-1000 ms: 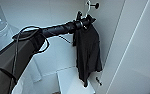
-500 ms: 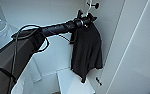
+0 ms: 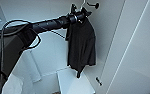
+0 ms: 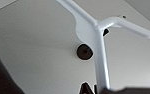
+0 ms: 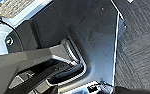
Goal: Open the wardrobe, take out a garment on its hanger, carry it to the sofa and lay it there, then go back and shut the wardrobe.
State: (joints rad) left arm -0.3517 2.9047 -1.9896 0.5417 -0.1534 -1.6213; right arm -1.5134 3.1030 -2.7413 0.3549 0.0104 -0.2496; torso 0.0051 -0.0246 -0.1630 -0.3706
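The wardrobe (image 3: pixel 131 50) stands open, its white inside in front of me in the head view. The black garment (image 3: pixel 81 45) hangs limp from the pale hanger (image 3: pixel 84 5), whose hook rises beside a dark rail end (image 3: pixel 96 5). My left arm reaches in from the left, and the left gripper (image 3: pixel 78 17) is shut on the hanger at the garment's collar. The left wrist view shows the white hanger (image 4: pixel 99 50) close up against the wardrobe's wall, with a round black fitting (image 4: pixel 84 51) behind it. The right wrist view shows my own dark body and grey carpet (image 5: pixel 138 55).
A white shelf or box (image 3: pixel 73 81) sits low inside the wardrobe under the garment. Something white and soft (image 3: pixel 13 86) lies at the lower left. The open door panel fills the right side, with a small dark fitting (image 3: pixel 99 81) near its edge.
The arm and the black garment have shifted a little to the left in the head view. The hem has swung slightly.
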